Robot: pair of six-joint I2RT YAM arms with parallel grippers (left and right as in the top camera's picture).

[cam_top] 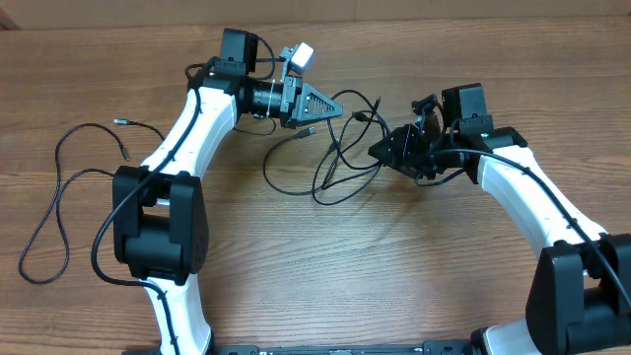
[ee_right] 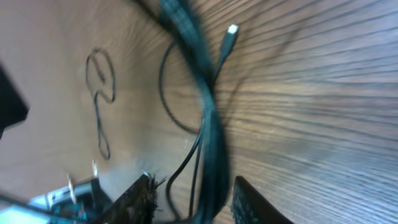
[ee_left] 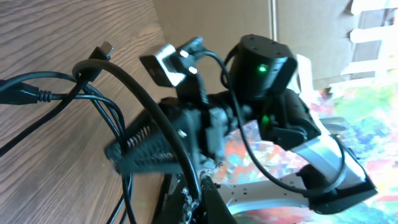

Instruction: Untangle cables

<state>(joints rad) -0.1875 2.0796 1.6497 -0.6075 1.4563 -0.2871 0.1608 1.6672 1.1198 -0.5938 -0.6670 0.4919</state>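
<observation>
Wood-grain table (cam_top: 394,286); tangled cables (cam_top: 340,168) at centre, one loose cable (cam_top: 59,187) far left. Grip: left gripper (cam_top: 317,105) pinched on a strand, right gripper (cam_top: 381,150) jaws apart, straddling the bundle.

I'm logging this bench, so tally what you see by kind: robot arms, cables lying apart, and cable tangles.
Arms: 2 (left arm, right arm)
loose cable: 1
tangle: 1, its strands too overlapped to count
Total: 4
</observation>
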